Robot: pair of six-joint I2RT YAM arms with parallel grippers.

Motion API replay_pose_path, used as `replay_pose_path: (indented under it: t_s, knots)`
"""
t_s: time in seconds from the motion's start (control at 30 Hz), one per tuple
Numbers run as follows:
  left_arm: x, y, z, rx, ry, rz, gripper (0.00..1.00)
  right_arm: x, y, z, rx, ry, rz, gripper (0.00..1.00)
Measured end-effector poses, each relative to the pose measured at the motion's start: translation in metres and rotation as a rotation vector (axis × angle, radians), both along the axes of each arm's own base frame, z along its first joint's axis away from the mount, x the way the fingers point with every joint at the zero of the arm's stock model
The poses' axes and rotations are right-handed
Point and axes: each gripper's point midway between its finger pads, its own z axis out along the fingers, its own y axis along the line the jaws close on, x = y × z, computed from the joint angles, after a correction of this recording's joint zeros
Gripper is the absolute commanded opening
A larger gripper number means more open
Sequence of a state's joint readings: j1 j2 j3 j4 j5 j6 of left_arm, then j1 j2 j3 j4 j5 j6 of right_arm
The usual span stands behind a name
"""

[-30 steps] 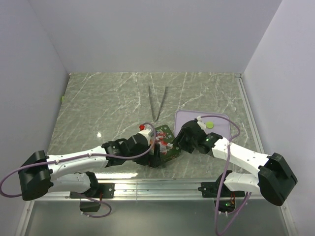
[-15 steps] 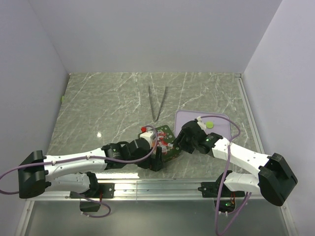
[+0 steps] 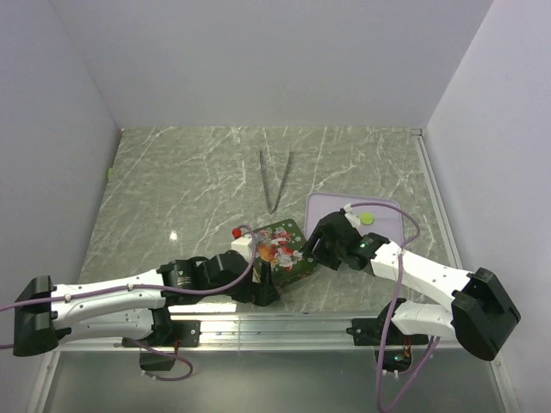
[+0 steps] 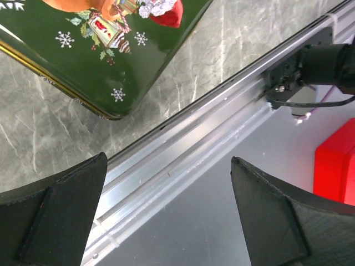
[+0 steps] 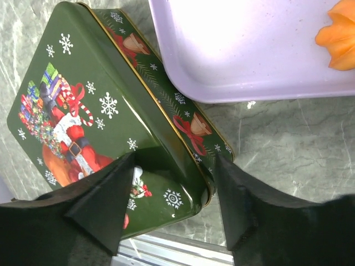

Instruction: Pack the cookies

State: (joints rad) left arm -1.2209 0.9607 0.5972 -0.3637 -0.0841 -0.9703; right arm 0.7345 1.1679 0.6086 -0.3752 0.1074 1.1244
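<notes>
My right gripper (image 5: pixel 175 166) straddles the closed green tin's (image 5: pixel 83 100) corner; I cannot tell if it grips. My left gripper (image 4: pixel 167 160) gapes empty. A cookie (image 5: pixel 338 36) lies on the tray (image 5: pixel 249 50). It likely needs packing next.

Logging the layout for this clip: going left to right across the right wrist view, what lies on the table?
green Christmas tin → lavender tray → orange cookie, lying on the tray at the picture's right edge.
</notes>
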Motion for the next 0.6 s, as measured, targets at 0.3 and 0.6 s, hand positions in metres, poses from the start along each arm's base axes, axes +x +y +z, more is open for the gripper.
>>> replay_pose_path:
  t_s: [0.3,0.6]
  knots:
    - [0.008,0.012,0.029,-0.035,-0.05,0.057,1.0,-0.005,-0.004,-0.003,-0.001,-0.001,0.0,0.81]
    - [0.029,0.02,0.082,-0.068,-0.17,0.136,0.99,-0.023,-0.025,0.003,-0.056,0.013,0.018,0.87]
